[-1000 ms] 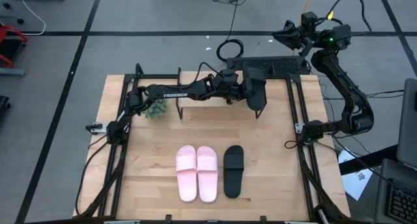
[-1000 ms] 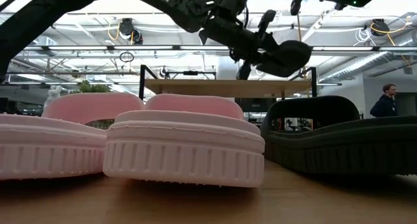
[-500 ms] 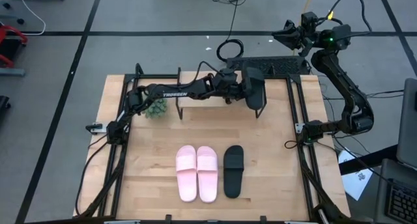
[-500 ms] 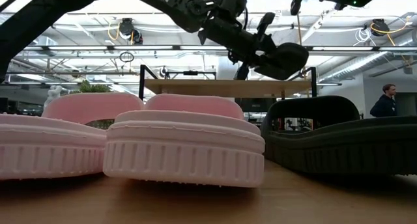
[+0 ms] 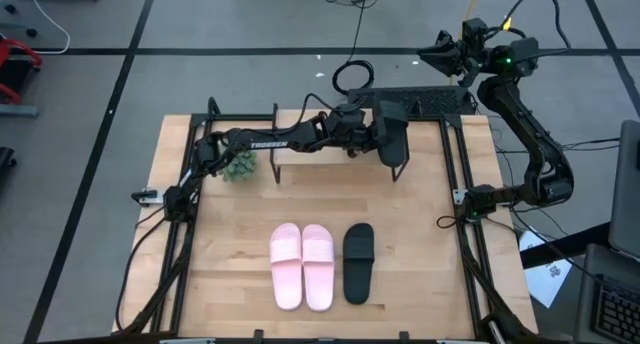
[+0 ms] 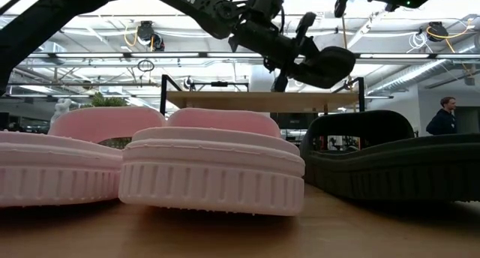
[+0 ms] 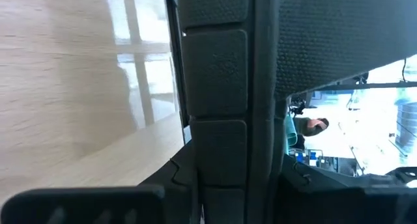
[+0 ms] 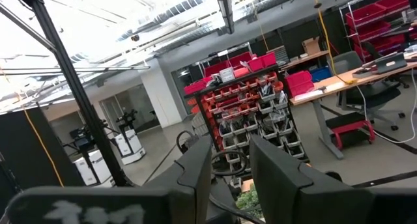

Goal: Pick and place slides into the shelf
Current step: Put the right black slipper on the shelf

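I am the robot, and my left jaws (image 5: 385, 144) are holding one black slide (image 5: 393, 142) up in the air. It hangs over the far part of the tabletop (image 5: 230, 239), right above the shelf (image 5: 330, 144). From the low view the black slide (image 6: 324, 66) sits tilted above the shelf's light wooden plank (image 6: 259, 100), and it does not touch the plank. My left jaws are closed tight on it, and in my left wrist view the dark bumpy slide (image 7: 221, 74) fills most of what I see, with the pale wood beside it. The other three slides are down on the tabletop near the front edge, around the middle. The two pink slides (image 5: 302, 266) lie side by side and touch each other. The other black slide (image 5: 358, 261) lies just beside them, on the side closer to the right edge. All three point the same way, toward the far edge. A small green plant (image 5: 238, 167) sits near the far left corner, next to the shelf's end. My right arm (image 5: 520, 114) waits beyond the far right corner, lifted high, off the tabletop. Its right jaws (image 8: 231, 165) point out at the room, have a narrow gap, and hold nothing. A person (image 6: 445, 117) stands far off in the room.
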Available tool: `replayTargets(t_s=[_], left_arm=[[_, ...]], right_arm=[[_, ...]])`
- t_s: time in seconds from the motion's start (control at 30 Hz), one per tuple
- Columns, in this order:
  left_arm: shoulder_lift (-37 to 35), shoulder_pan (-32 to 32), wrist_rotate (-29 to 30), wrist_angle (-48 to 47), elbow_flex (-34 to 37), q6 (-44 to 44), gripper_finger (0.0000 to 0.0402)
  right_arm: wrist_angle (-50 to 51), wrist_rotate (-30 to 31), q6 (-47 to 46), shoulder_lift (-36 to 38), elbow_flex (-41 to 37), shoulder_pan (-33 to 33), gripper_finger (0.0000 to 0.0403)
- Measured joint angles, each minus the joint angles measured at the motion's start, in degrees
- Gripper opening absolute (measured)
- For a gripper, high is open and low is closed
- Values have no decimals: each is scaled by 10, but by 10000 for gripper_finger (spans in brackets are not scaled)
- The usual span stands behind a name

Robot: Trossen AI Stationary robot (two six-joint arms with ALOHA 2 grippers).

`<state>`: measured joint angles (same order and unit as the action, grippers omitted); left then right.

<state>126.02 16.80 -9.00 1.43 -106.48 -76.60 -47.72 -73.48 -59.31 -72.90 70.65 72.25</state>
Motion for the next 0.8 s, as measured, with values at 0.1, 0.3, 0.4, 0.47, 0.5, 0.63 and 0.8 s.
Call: replayTargets(t_s=[0.1,0.3,0.4,0.47,0.5,0.63,0.8], left_arm=[[0,0,0,1,0,0,107],[0,0,0,0,0,-2,108],[0,0,0,0,0,-3,108],[0,0,0,-3,0,-3,108],[0,0,0,-9,0,-3,108],[0,0,-1,-27,0,-4,108],[0,1,-6,-29,0,5,108]], right_arm=[[0,0,0,0,0,0,93],[0,0,0,0,0,0,93],[0,0,0,0,0,0,93],[0,0,0,0,0,0,93],[0,0,0,0,0,0,93],[0,0,0,0,0,0,93],[0,0,0,0,0,0,93]])
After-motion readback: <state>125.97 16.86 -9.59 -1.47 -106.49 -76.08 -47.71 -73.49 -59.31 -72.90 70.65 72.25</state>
